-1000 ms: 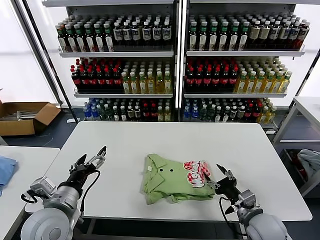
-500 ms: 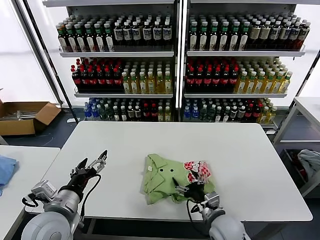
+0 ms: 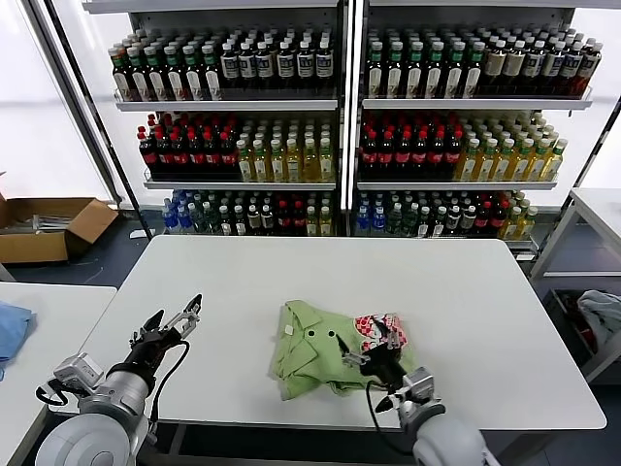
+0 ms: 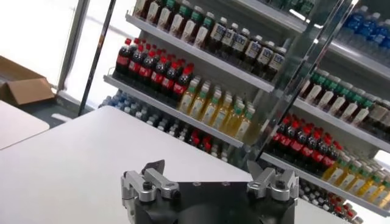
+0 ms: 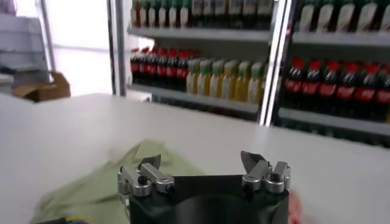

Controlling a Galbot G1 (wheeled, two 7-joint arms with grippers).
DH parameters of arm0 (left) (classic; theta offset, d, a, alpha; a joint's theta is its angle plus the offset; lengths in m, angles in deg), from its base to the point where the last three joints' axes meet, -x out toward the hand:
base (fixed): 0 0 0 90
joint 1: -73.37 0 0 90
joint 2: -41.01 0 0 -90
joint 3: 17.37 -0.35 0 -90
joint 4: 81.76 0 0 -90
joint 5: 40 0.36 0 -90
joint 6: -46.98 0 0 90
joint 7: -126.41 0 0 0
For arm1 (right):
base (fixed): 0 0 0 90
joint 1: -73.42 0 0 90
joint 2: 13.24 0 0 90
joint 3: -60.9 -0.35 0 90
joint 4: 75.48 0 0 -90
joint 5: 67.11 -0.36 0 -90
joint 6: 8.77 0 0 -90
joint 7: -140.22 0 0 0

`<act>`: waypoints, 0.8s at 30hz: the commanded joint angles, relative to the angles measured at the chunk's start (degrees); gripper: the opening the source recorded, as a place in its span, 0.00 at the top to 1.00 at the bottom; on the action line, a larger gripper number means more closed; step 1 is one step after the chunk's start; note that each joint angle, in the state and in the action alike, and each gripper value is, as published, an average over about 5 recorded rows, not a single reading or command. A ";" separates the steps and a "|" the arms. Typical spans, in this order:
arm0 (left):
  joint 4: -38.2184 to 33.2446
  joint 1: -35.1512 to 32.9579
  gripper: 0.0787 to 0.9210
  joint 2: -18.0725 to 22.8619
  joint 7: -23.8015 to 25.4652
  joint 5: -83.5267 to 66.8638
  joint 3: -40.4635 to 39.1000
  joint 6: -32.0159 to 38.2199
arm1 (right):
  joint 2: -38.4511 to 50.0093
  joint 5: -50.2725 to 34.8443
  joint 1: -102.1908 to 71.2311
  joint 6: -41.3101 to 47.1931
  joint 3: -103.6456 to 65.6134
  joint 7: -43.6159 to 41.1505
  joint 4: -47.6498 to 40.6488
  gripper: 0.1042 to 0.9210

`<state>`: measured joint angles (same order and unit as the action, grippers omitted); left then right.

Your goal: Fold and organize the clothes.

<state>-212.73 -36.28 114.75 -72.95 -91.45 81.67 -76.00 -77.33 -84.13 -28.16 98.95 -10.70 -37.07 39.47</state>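
The clothes are one light green collared shirt (image 3: 310, 354), lying folded and rumpled on the white table (image 3: 243, 282) near its front edge. Two dark buttons and a red-and-white print (image 3: 374, 325) face up. My right gripper (image 3: 369, 340) hovers open over the shirt's near right part, by the print, with nothing between its fingers. In the right wrist view the open right gripper (image 5: 200, 159) sits above green cloth (image 5: 91, 189). My left gripper (image 3: 175, 316) stands open above bare table, well to the left of the shirt. The left wrist view has the left gripper (image 4: 206, 167) open and empty.
Shelves of bottles (image 3: 340, 146) stand behind the table. A cardboard box (image 3: 49, 225) lies on the floor at far left. A blue cloth (image 3: 10, 330) rests on a side table at left. A pale cloth (image 3: 602, 311) sits low at right.
My right gripper has swung from the shirt's right side leftwards onto its near right part. The shirt's left edge has shifted a little to the left. The left gripper has sunk slightly.
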 commanded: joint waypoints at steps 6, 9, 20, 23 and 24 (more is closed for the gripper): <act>3.14 -1.42 0.12 -1.89 14.48 10.74 2.26 4.58 | -1.80 -4.37 -21.05 -11.30 -33.55 -7.78 6.96 0.12; 5.54 -2.46 0.12 -2.72 20.55 18.66 2.48 8.52 | -4.25 -6.26 -24.07 -12.91 -36.66 -9.85 7.11 0.12; 8.00 -6.35 0.12 -0.24 32.27 35.79 2.62 20.22 | -7.16 -5.59 -27.85 -15.21 -37.61 -14.17 6.05 0.12; 8.04 -6.44 0.12 0.92 33.83 37.23 3.63 21.21 | -6.86 -4.19 -26.70 -14.90 -35.70 -14.42 5.03 0.12; 8.04 -6.38 0.12 1.21 34.25 37.32 4.01 21.28 | -6.70 -3.53 -26.18 -14.77 -34.80 -14.45 4.50 0.12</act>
<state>-206.42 -41.11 113.90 -49.16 -66.65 84.14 -62.48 -82.46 -88.82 -50.77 86.49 -42.72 -48.57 44.89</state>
